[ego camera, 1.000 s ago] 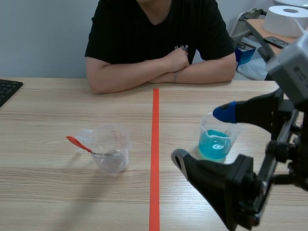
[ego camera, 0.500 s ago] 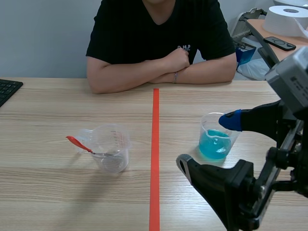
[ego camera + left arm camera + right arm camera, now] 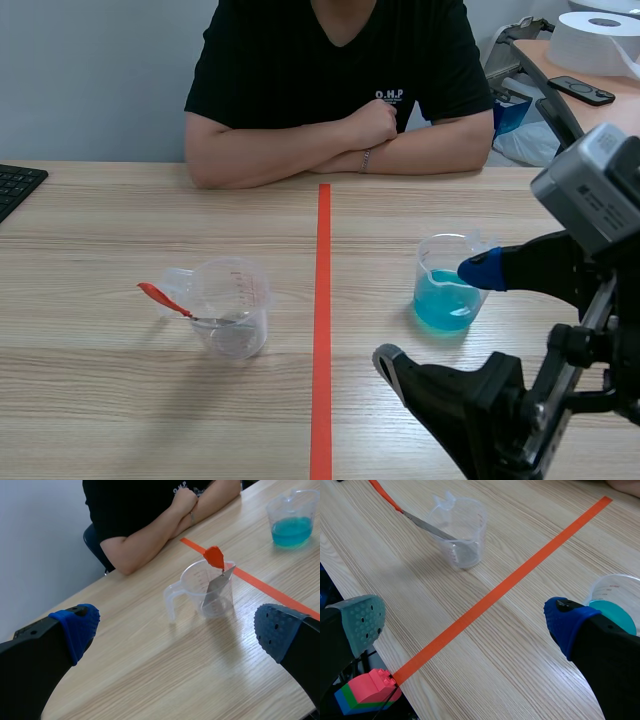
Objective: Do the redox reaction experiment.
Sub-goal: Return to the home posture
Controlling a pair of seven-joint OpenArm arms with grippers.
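A clear measuring cup (image 3: 232,305) stands left of the tape line, with a red-handled metal spoon (image 3: 160,297) leaning in it. Right of the line stands a second clear cup (image 3: 447,285) holding blue liquid. My right gripper (image 3: 434,315) is open above the table at this cup; its blue pad (image 3: 480,270) overlaps the cup's right rim and its grey pad (image 3: 388,360) is nearer me. In the right wrist view the blue cup (image 3: 615,605) sits behind the blue finger. My left gripper (image 3: 175,622) is open, with the spoon cup (image 3: 210,587) ahead of it.
A person (image 3: 330,140) sits across the table with folded arms on its far edge. A keyboard corner (image 3: 15,185) lies at the far left. A paper roll (image 3: 600,40) is on a side table. Toy bricks (image 3: 367,692) lie below the near table edge.
My right gripper has drawn back toward me and a little right, staying open. Its blue pad slid from the cup's far rim to its right side. Both cups stayed put.
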